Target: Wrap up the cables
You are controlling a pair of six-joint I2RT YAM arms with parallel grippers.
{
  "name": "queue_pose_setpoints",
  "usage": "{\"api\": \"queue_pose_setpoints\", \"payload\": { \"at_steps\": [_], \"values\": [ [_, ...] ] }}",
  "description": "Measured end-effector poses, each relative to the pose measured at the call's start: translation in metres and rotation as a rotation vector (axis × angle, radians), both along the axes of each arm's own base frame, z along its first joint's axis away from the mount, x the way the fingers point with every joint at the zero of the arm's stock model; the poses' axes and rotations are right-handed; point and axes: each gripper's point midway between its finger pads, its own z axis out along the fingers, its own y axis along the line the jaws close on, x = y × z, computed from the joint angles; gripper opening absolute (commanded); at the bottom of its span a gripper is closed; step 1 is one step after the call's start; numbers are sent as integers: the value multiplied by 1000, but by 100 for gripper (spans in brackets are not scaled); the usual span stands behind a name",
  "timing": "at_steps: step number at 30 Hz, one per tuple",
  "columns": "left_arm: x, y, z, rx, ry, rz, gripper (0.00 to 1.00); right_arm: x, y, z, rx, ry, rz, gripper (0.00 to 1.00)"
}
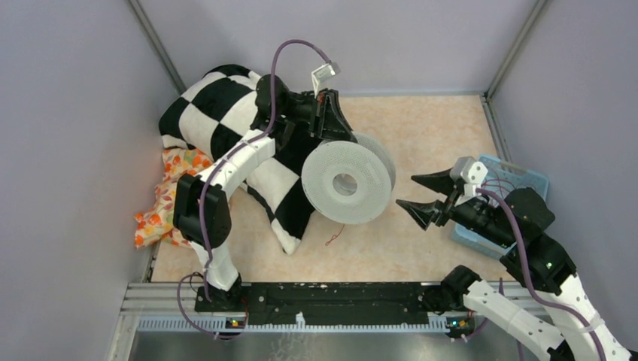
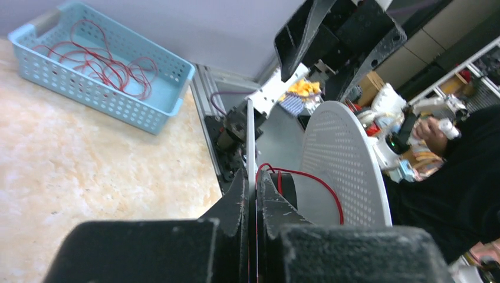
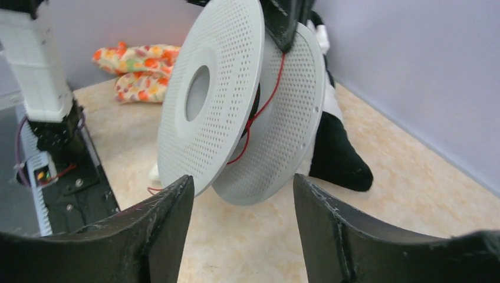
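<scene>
A white perforated spool (image 1: 347,184) hangs tilted above the table. My left gripper (image 1: 329,120) is shut on the rim of one flange, and the thin plate stands between its jaws in the left wrist view (image 2: 252,177). A thin red cable (image 2: 321,183) runs from those jaws around the spool's hub. It also shows between the two flanges in the right wrist view (image 3: 259,112). More loose red cables (image 2: 100,62) lie in a blue basket (image 2: 162,112). My right gripper (image 1: 406,191) is open and empty, just right of the spool, which shows beyond its fingers (image 3: 242,177).
The blue basket (image 1: 527,179) sits at the right, partly under my right arm. A black-and-white checkered cushion (image 1: 218,120) and a floral cloth (image 1: 162,207) lie at the back left. A short red wire end (image 1: 333,237) hangs from the spool.
</scene>
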Motion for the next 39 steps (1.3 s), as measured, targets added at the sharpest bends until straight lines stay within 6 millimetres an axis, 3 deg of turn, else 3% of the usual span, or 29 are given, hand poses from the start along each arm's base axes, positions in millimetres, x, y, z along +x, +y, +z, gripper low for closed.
{"api": "queue_pose_setpoints", "payload": {
  "at_steps": [5,7,10,14,16,19,23,31,39],
  "values": [
    [24,-9,17,-38,-6,128,0,16,-28,4,45,0,-196,70],
    [37,-12,27,-51,-15,206,0,25,-38,-5,69,32,-279,71],
    [51,-11,43,-68,-43,324,0,42,-44,-40,82,139,-391,73],
    [56,-6,57,-81,-76,426,0,54,-45,-101,71,297,-484,75],
    [57,-3,64,-87,-93,470,0,56,-46,-117,73,336,-512,74],
    [60,1,72,-94,-111,533,0,61,-45,-118,100,355,-539,74],
    [69,5,76,-91,-114,623,0,77,-32,-120,133,372,-542,83],
    [88,11,77,-78,-105,756,0,96,-11,-162,134,442,-543,83],
    [92,12,76,-73,-99,781,0,108,-1,-142,223,398,-527,83]
  ]
}}
